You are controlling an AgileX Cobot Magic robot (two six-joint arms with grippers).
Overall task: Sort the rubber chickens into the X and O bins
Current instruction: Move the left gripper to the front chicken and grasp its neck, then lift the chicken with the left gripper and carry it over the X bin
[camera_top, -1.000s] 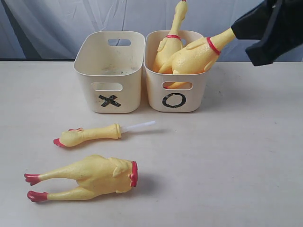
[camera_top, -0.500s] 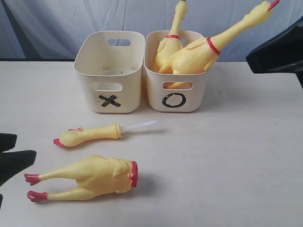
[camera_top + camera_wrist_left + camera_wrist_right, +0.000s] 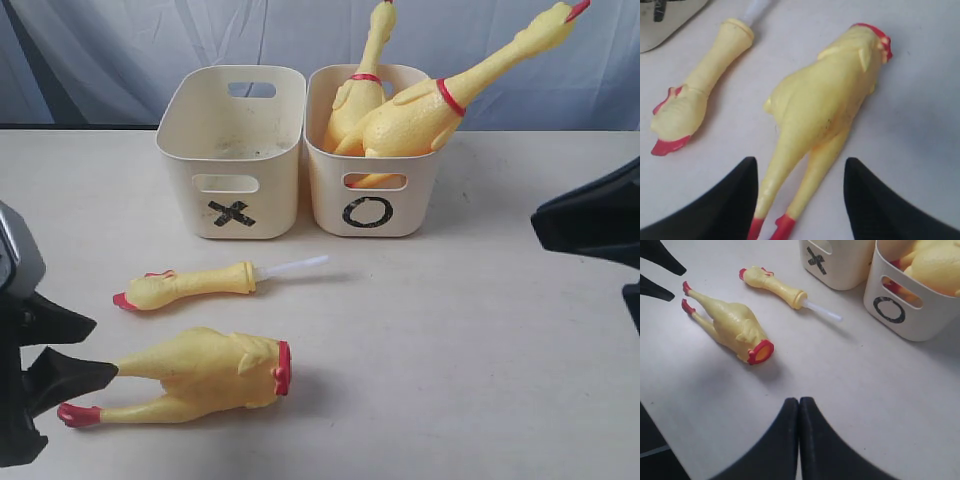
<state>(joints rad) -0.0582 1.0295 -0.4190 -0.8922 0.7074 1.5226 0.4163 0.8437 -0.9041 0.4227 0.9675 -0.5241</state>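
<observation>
Two whole rubber chickens stand in the O bin [image 3: 328,205], the right-hand tub at the far side of the table [image 3: 480,330]. One chicken [image 3: 357,100] points its neck straight up; the other chicken [image 3: 415,118] leans out over the right rim, head up and to the right. The X bin [image 3: 180,170] stands just left of it, their walls nearly touching. Nearer, on the left, the neck-and-head piece [image 3: 185,285] lies flat, its white tube [image 3: 292,266] pointing right. Nearer still lies the headless body [image 3: 200,370], red neck ring to the right and legs to the left. The left gripper [image 3: 800,162] has its jaws wide apart, its fingers still above and short of those legs, not clamped. The right gripper [image 3: 799,402] hangs at the right edge with its fingers pressed together, holding nothing.
</observation>
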